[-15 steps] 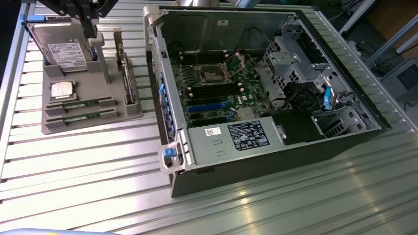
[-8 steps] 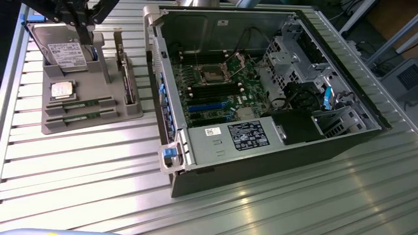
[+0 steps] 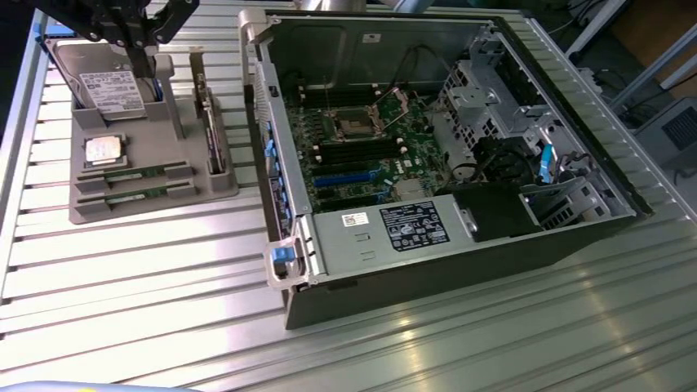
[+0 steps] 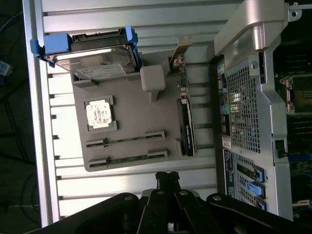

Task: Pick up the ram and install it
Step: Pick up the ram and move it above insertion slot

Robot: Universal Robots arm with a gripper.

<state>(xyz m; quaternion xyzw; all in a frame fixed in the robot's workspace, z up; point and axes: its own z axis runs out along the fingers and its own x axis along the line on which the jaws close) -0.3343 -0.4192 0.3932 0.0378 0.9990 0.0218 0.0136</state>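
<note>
Claw (image 3: 146, 72) shut, pointing str. down, hovering @ exterior view's top left.

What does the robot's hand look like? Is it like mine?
Not much like yours. The gripper is all black, with no skin or fingernails. It is built from flat, angular bars joined by round pivot pins, a bit like scissor links, and it narrows to a slim tip.
</note>
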